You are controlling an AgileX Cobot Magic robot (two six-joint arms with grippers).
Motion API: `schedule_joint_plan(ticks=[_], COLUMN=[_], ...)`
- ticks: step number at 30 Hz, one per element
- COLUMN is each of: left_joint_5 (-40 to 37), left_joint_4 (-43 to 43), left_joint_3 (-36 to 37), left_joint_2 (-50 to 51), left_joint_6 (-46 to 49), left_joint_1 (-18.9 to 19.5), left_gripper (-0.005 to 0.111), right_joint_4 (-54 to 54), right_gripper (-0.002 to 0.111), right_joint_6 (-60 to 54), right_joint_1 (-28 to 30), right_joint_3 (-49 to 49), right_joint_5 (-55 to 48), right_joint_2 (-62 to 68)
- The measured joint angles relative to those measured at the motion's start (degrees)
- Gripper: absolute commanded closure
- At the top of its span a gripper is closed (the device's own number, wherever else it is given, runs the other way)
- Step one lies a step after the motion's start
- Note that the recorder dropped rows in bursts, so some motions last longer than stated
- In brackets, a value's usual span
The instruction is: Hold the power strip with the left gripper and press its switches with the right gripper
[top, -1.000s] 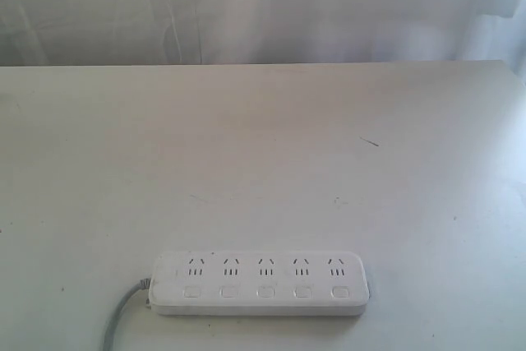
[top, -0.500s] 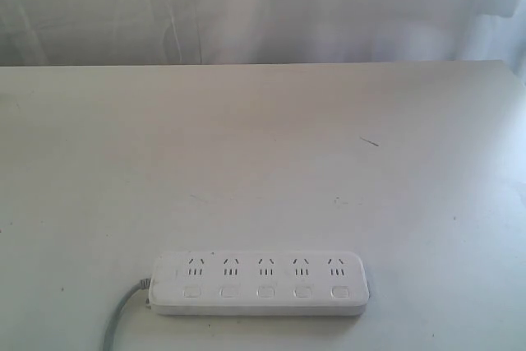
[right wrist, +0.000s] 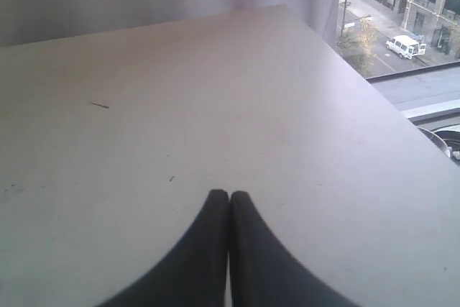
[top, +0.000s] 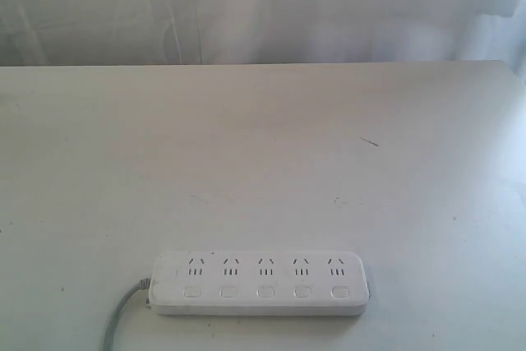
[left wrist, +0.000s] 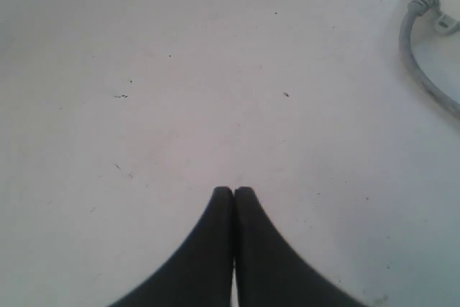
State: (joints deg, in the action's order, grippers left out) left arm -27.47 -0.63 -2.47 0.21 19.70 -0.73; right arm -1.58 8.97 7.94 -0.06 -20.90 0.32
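Lying unmoved, the power strip (top: 260,283) sits untouched; left gripper (left wrist: 233,190) and right gripper (right wrist: 228,193) closed, apparently empty.

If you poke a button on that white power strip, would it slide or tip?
The power strip lies flat and low on the table, so tipping seems unlikely. Smooth plastic on a smooth top may slide when nudged, since nothing holds it. Its grey cord curves loosely, so probably floppy.
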Motion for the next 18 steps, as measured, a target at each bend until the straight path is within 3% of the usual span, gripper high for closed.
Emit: schedule_joint_plan(ticks=[18], left_joint_5=[0.1], left_joint_4=[0.1], left_joint_3=[0.0], left_joint_2=[0.0], left_joint_6=[0.0], left_joint_1=[0.2], left_gripper=[0.107], right_joint_4=[0.0], right_gripper=[0.108], right_joint_6=[0.1], right_joint_1=[-2.0], right_joint_3=[0.0], right_joint_5=[0.0], right_joint_2=[0.0])
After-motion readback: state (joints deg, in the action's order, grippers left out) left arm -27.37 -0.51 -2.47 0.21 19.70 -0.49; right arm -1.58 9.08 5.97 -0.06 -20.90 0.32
